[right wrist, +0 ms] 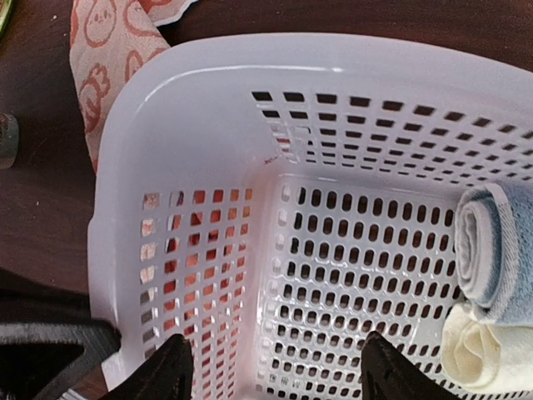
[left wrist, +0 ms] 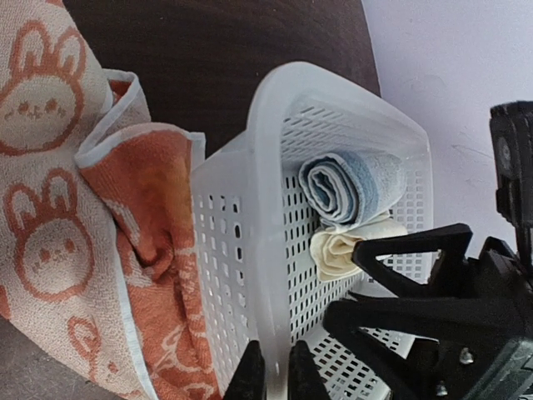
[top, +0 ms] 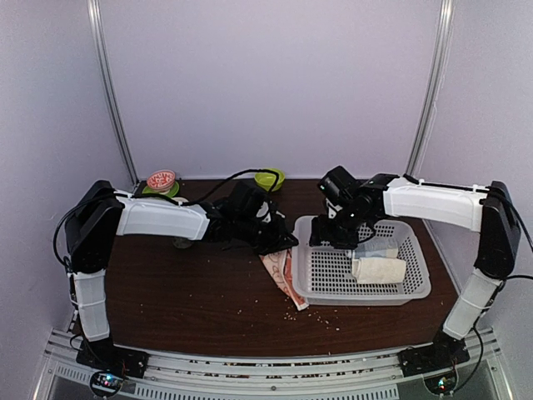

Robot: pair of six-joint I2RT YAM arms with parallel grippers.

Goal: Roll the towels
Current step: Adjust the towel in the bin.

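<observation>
The peach-orange rabbit towel (top: 279, 273) (left wrist: 50, 208) (right wrist: 108, 42) lies crumpled and unrolled on the table against the left wall of a white perforated basket (top: 416, 287) (left wrist: 275, 108) (right wrist: 183, 125). Inside the basket the cream-white towel (top: 379, 269) (left wrist: 337, 250) (right wrist: 483, 354) lies rolled up. My left gripper (top: 281, 240) (left wrist: 277, 375) is shut on the basket's left rim, one finger on each side of the wall. My right gripper (top: 337, 237) (right wrist: 279, 371) hangs open over the basket's far left corner, with nothing between its fingers.
A pale blue-white roll (top: 379, 248) (left wrist: 346, 185) (right wrist: 491, 250) lies beside the cream towel in the basket. A green bowl (top: 269, 178) and a red-topped round thing (top: 161, 179) stand at the back edge. Crumbs dot the brown table (top: 191, 292).
</observation>
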